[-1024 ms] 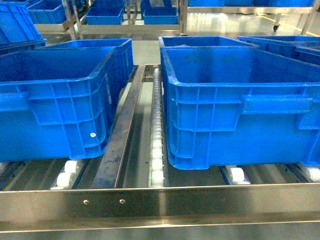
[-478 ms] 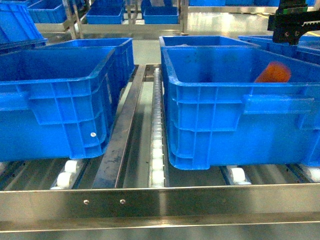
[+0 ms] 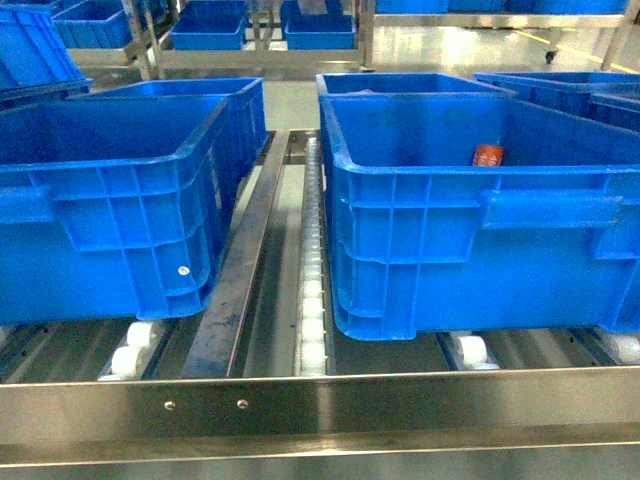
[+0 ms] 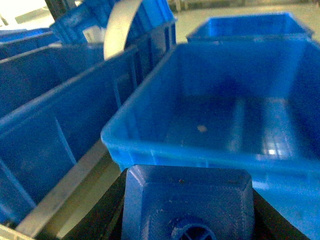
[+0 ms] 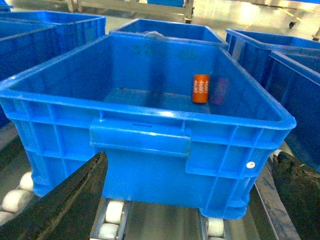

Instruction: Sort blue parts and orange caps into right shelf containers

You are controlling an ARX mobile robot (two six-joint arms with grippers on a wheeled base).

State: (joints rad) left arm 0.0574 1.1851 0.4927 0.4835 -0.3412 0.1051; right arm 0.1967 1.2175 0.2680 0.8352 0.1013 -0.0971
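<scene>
Stainless steel roller rack (image 3: 320,405) with white plastic rollers (image 3: 314,300) carries large ribbed blue plastic crates; more crates on shelving at 12 o'clock across a shiny pale floor (image 3: 470,50). Left blue crate (image 3: 110,210) at 9 o'clock in head view, right open-topped blue crate (image 3: 480,215) at 3 o'clock, steel rail (image 3: 245,260) between them.

Small orange cylinder cap with white print (image 5: 201,88) stands upright on the right crate floor, near the far wall, toward 1 o'clock from the right wrist camera. Right gripper's black fingers (image 5: 60,200) show at 7 and 5 o'clock of that view, spread wide apart, nothing between them, well short of the cap, on the near side of the crate.

Left gripper (image 4: 187,210) at 6 o'clock in left wrist view clamps a bright-blue plastic block with round knob (image 4: 187,200), held at the near rim of another blue crate (image 4: 240,115)
</scene>
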